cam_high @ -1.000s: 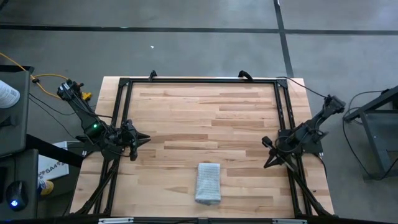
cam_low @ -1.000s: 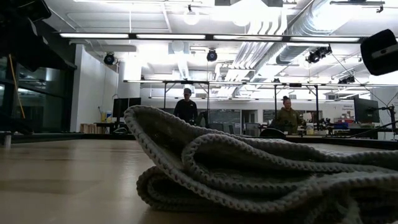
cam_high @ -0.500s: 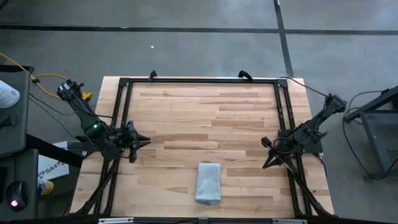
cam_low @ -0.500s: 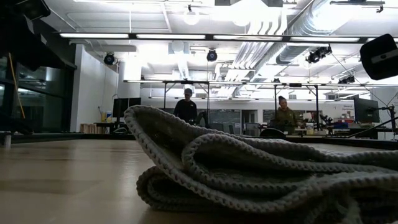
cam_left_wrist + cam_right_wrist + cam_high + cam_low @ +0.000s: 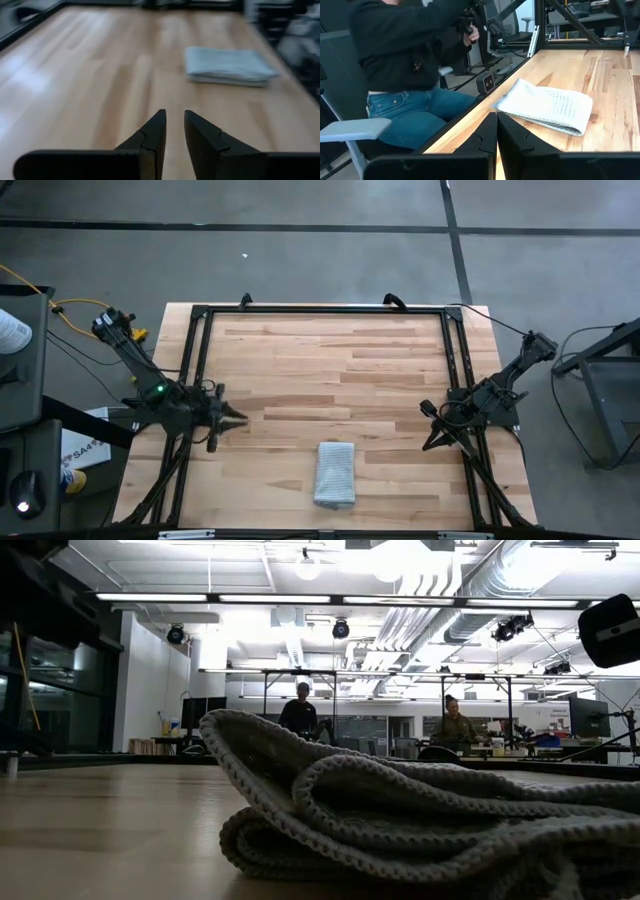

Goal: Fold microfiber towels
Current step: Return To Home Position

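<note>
The microfiber towel (image 5: 335,473) lies folded into a narrow light grey-blue bundle, flat on the wooden table (image 5: 330,360) near the middle of its near edge. It fills the low view's foreground (image 5: 400,820). My left gripper (image 5: 240,418) hovers over the table's left side, well left of the towel (image 5: 227,65). Its fingers (image 5: 174,114) stand a little apart with nothing between them. My right gripper (image 5: 428,446) waits at the table's right side, pointing toward the towel (image 5: 545,105). It is shut (image 5: 496,116) on nothing.
A black frame rail (image 5: 200,360) runs along the table's left, far and right sides. A person in a dark top and jeans (image 5: 405,60) sits close to the table's near edge, beside a small camera (image 5: 484,81). Two people (image 5: 300,710) stand far back in the room.
My left gripper has swung a little toward the table's near edge and rolled about its own axis, staying at the table's left side. The towel has not moved.
</note>
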Tool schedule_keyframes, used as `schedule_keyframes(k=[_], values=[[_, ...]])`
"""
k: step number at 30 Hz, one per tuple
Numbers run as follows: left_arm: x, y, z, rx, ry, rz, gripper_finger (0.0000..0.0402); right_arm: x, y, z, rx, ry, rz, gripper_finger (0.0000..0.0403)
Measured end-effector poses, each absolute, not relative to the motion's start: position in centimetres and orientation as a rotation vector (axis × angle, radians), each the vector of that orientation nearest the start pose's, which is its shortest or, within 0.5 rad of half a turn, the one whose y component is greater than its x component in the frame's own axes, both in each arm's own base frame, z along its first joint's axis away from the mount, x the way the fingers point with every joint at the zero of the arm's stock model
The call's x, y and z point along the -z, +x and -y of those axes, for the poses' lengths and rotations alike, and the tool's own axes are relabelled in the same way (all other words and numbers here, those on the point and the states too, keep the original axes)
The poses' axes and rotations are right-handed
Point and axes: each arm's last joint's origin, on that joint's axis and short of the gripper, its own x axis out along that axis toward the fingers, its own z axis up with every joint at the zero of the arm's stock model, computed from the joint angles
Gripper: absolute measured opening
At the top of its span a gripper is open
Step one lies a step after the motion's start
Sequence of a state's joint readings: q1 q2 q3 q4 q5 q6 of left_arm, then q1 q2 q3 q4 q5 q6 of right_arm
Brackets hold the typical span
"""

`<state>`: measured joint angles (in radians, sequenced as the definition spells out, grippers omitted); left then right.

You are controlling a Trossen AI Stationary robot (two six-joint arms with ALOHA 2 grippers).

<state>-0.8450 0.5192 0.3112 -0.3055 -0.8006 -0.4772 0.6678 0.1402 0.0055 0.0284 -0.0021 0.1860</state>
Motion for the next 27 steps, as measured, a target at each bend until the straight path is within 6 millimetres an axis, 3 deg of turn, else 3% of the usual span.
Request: schedule_keyframes(k=[5, 13, 27], values=[[-18.1, 9.5, 8.1, 0.154, -0.068, -0.254, 0.0069, -15.7, 8.3, -6.5, -0.658, 0.144, -0.163, 0.0002], [-15.8, 8.6, 7.6, 0.327, -0.095, -0.18, 0.0069, -15.7, 8.3, -6.5, -0.658, 0.144, -0.162, 0.0002], [-16.2, 7.7, 7.1, 0.491, -0.028, -0.077, 0.0069, -15.7, 8.3, -6.5, -0.658, 0.145, -0.16, 0.0002]])
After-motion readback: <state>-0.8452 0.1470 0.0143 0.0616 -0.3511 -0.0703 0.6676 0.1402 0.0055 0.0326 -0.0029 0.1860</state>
